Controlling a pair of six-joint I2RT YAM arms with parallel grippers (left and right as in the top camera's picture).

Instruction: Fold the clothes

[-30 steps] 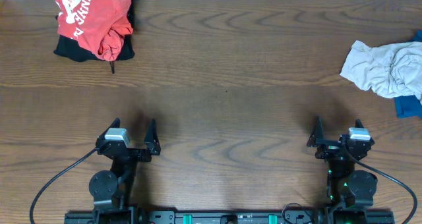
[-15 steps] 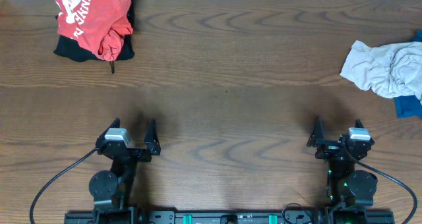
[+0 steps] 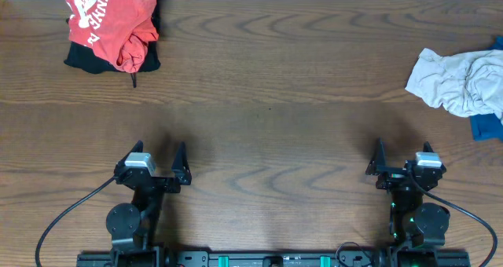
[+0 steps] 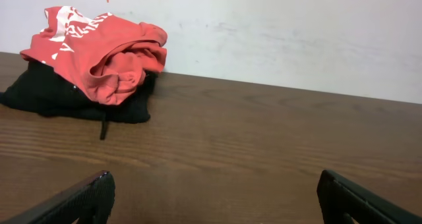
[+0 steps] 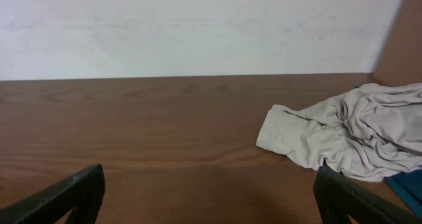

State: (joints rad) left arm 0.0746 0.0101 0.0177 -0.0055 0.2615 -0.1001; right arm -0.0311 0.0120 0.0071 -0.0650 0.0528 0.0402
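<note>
A crumpled pale beige-grey T-shirt [image 3: 460, 80] lies at the table's right edge, with a blue garment [image 3: 486, 126] peeking out under it; it also shows in the right wrist view [image 5: 349, 135]. A red garment with white print [image 3: 110, 23] sits bunched on a black one [image 3: 86, 60] at the far left; both show in the left wrist view, red garment [image 4: 99, 53] over black one [image 4: 53, 95]. My left gripper [image 3: 161, 151] and right gripper [image 3: 402, 149] are both open and empty near the front edge, far from the clothes.
The brown wooden table [image 3: 267, 102] stretches between the two piles. A pale wall [image 4: 297, 33] runs along the table's far edge. Black cables [image 3: 63, 220] trail from the grippers' wrist cameras at the front.
</note>
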